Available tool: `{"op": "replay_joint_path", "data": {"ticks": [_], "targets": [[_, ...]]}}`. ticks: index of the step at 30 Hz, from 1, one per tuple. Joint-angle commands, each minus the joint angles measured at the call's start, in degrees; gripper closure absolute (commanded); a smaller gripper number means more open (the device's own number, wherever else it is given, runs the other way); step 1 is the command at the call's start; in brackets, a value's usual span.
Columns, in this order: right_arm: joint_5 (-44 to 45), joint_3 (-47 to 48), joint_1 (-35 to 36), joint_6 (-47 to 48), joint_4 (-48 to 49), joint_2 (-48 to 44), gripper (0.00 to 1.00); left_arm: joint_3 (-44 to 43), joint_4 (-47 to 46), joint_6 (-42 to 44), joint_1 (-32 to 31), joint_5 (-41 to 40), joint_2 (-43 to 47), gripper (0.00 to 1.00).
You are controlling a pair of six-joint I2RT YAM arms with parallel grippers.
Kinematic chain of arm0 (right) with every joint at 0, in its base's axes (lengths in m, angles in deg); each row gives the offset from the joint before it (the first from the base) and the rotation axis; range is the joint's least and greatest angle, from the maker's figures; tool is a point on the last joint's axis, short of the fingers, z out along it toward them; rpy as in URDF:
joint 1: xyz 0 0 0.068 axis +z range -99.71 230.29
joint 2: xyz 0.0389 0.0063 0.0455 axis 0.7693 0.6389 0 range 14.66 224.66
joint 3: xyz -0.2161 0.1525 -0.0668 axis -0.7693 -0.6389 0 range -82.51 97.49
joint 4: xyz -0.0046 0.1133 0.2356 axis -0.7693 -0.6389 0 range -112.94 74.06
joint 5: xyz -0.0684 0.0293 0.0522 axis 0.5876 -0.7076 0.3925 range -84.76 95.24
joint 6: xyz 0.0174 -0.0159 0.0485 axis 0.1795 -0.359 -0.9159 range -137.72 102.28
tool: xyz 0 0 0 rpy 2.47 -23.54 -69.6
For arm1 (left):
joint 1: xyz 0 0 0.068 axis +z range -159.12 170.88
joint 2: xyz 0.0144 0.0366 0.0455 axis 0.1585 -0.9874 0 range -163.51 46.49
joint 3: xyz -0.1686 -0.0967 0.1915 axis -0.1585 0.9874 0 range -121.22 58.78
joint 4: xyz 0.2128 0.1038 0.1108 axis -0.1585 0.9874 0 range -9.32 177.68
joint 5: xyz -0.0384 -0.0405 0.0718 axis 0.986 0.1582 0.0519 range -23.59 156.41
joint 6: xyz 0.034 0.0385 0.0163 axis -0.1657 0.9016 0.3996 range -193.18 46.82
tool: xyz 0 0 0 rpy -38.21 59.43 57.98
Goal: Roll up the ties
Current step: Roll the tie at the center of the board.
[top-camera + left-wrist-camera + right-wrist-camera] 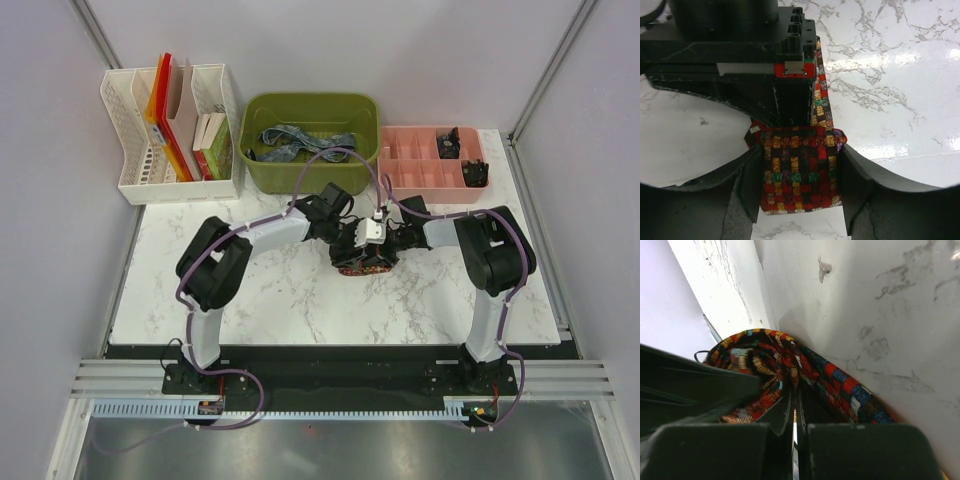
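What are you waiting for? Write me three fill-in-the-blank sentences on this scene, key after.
1. The blue-grey patterned fabric necktie lies inside the ___ plastic bin.
2. The left gripper is closing around, and the right gripper clamps, the red, orange and dark patterned necktie on the white, grey-veined ___ tabletop.
3. From above, the pink compartment tray stands ___ of that bin.
Missing: green; marble; right.

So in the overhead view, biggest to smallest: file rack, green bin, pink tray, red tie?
File rack, probably. It stands taller, so nearer the camera, which makes its lead unsure.
Green bin.
Pink tray.
Red tie, only partly visible.
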Motion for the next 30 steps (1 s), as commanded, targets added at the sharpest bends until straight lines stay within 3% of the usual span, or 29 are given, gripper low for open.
{"op": "replay_joint_path", "data": {"ticks": [1, 4, 13, 20, 30], "targets": [[5.2, -1.2, 1.4, 1.0, -0.8, 2.0, 1.0, -3.9, 4.0, -1.7, -1.3, -2.0, -4.5, 0.39], [3.5, -0.9, 1.3, 1.1, -0.6, 1.3, 1.0, -4.5, 6.5, -1.5, -1.6, -3.8, -5.9, 0.43], [0.7, 1.6, -0.4, 5.0, -6.7, -1.0, 0.85, -5.7, 10.3, -0.9, -1.9, -7.8, -9.0, 0.56], [-3.5, 3.8, -3.3, 10.8, -13.7, -2.7, 0.56, -8.6, 13.2, -0.4, -2.3, -10.1, -12.0, 0.62], [-4.7, 2.7, -5.6, 11.6, -14.8, -6.5, 0.55, -10.5, 14.7, 0.0, -2.4, -10.6, -13.6, 0.66]]}}
